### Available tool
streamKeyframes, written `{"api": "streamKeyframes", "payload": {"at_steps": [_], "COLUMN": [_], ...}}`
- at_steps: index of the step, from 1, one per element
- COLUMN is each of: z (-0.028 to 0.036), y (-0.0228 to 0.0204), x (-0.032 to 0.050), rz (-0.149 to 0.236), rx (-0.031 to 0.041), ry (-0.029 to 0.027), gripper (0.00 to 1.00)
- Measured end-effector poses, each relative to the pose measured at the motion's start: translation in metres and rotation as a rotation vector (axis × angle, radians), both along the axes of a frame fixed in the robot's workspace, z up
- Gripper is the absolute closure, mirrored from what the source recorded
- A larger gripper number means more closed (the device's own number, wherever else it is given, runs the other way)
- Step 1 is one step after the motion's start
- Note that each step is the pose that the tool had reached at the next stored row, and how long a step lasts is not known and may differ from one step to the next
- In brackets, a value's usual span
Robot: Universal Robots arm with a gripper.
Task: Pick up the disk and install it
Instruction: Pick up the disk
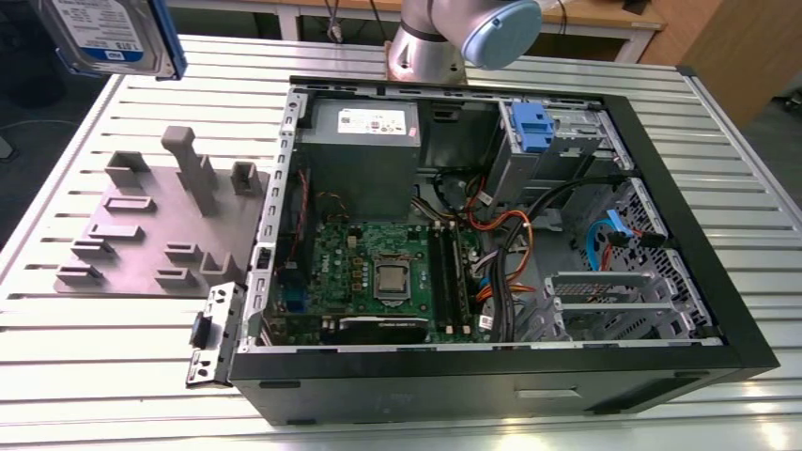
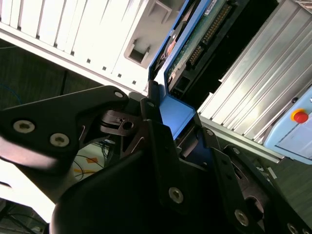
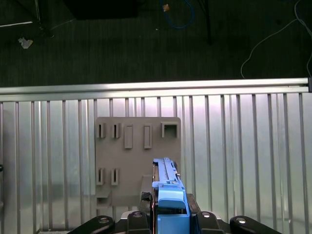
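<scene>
Black gripper (image 3: 170,217) jaws pinch the blue frame of the flat silver disk (image 3: 169,192), held edge-on above the slatted metal table (image 1: 75,376). Left to right in the exterior view: disk, grey plastic fixture plate (image 1: 145,240), open black computer case (image 1: 501,371).

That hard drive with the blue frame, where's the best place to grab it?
By one end, coming from that end: the disk is flat and thin, so the gripper fits astride it there, as now, leaving the far end free.
</scene>
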State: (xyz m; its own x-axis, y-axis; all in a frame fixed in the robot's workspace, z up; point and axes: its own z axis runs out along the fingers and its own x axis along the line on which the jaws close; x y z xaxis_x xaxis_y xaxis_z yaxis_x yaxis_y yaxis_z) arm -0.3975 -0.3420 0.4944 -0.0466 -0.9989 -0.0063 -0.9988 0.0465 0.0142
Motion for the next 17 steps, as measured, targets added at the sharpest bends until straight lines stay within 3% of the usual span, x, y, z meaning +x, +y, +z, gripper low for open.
{"api": "streamKeyframes", "payload": {"at_steps": [13,17], "z": [0.0,0.0], "y": [-0.0001,-0.0023], "x": [0.0034,0.0034], "rz": [0.0,0.0], "rx": [0.0,0.0], "ry": [-0.0001,-0.0001], "gripper": [0.64,0.64]}}
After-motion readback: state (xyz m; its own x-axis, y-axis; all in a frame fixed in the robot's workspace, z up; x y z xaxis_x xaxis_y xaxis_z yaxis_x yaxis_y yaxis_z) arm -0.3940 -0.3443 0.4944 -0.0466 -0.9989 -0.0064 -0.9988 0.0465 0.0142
